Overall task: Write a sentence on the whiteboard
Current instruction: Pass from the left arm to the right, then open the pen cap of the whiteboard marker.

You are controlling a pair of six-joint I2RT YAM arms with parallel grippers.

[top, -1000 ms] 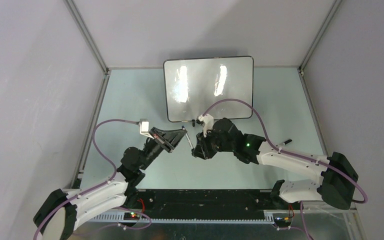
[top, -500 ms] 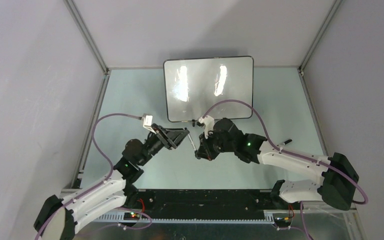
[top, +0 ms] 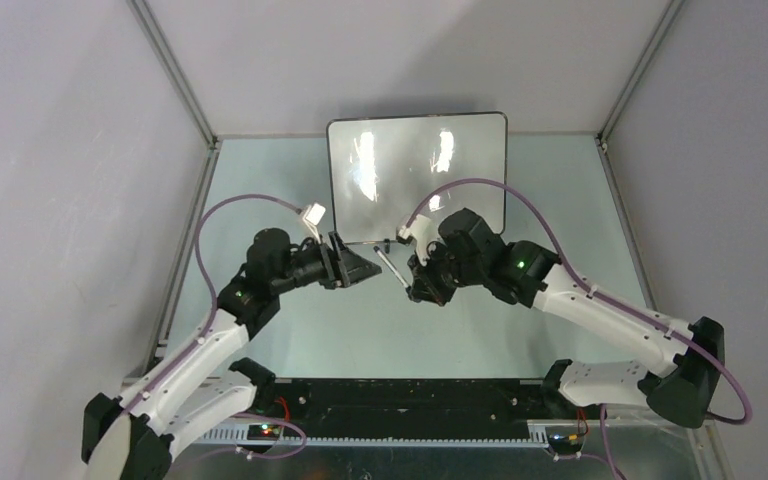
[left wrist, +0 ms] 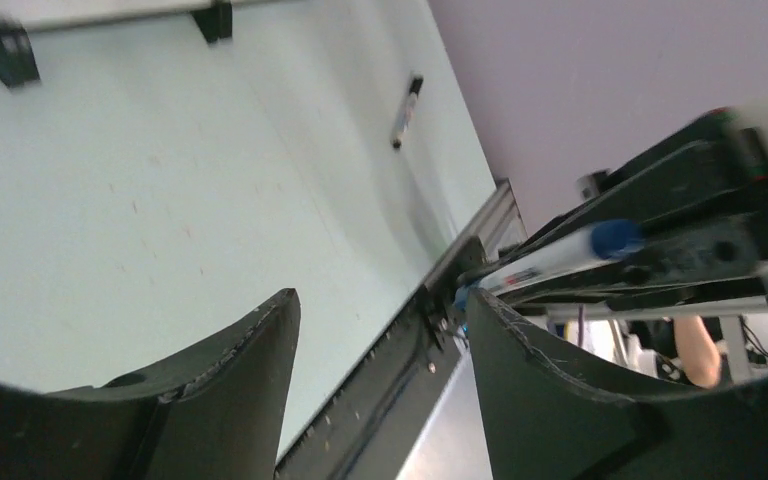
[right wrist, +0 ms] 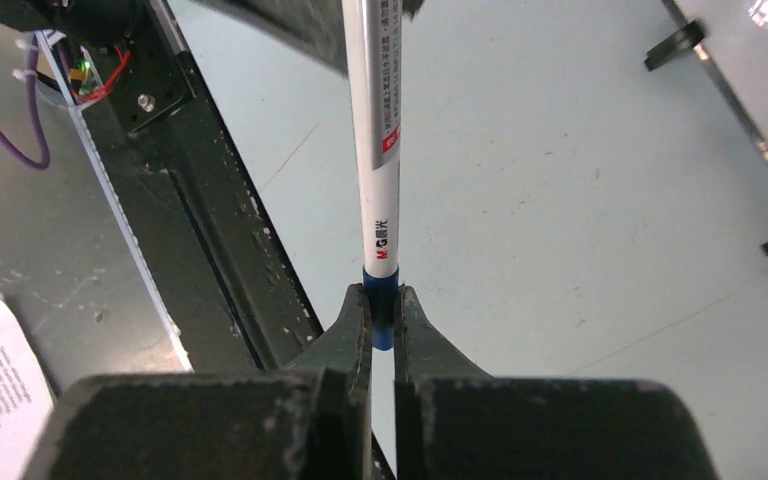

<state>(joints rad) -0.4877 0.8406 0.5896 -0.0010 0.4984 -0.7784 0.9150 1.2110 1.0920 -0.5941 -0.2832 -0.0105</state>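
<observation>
The whiteboard (top: 417,180) stands at the back of the table with glare on its glossy face; no sentence shows on it. In the right wrist view its black rim (right wrist: 730,90) runs along the top right corner. A white marker (right wrist: 375,150) with a blue end points away from my right gripper (right wrist: 383,300), which is shut on that blue end. In the top view the marker (top: 392,268) slants between both grippers, just in front of the board. My left gripper (left wrist: 380,305) is open with nothing between its fingers, and the marker (left wrist: 550,262) lies just beyond its right finger.
A small dark pen-shaped object (left wrist: 406,110) lies on the pale green table toward the right side. The board's black feet (right wrist: 675,45) rest on the table. The black base rail (right wrist: 210,220) runs along the near edge, with a printed sheet (right wrist: 0,390) beyond it.
The left gripper opened and let go of the marker. The right gripper shut on the marker's blue end and lifted slightly toward the board.
</observation>
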